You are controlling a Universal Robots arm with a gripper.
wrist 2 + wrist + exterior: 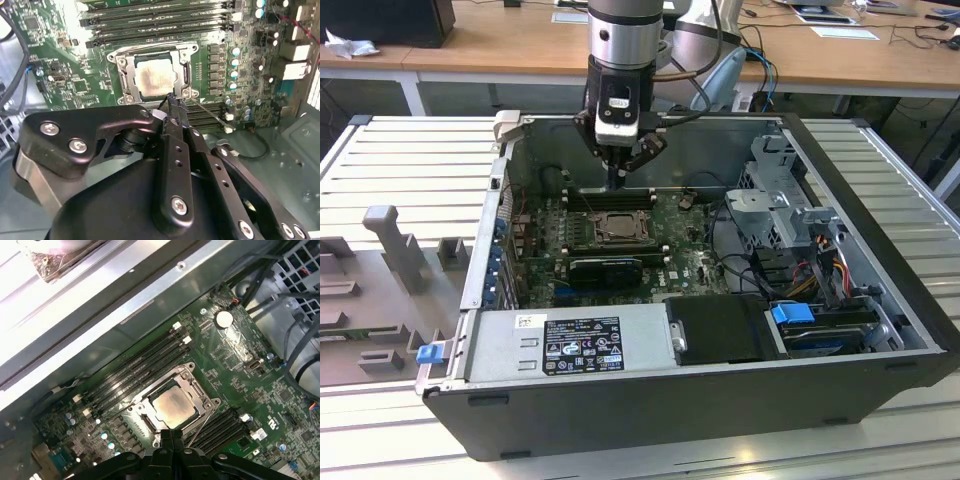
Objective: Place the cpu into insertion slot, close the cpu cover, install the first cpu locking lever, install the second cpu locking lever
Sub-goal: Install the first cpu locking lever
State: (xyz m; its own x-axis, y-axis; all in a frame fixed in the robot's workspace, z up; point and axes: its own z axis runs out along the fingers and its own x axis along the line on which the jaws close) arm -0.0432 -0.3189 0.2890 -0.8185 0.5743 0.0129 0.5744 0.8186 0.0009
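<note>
One robot arm reaches down into an open computer case (650, 400), its gripper (616, 180) hanging low over the green motherboard (690, 265) at the edge of the insertion slot (617, 228). In both wrist views the black fingers are pressed tightly together with nothing visible between them, and their tips (173, 100) (170, 432) stand right at one corner of the slot. The cpu (152, 80) (172, 407) lies flat in the slot, its pale metal face turned up. The cpu cover (129, 75) lies down around it as a silver frame, the chip showing through its cut-out centre. A thin wire lever (207, 114) angles away from the same corner of the slot, just beside the fingertips. Long black memory slots (135, 372) run along the slot's opposite side.
</note>
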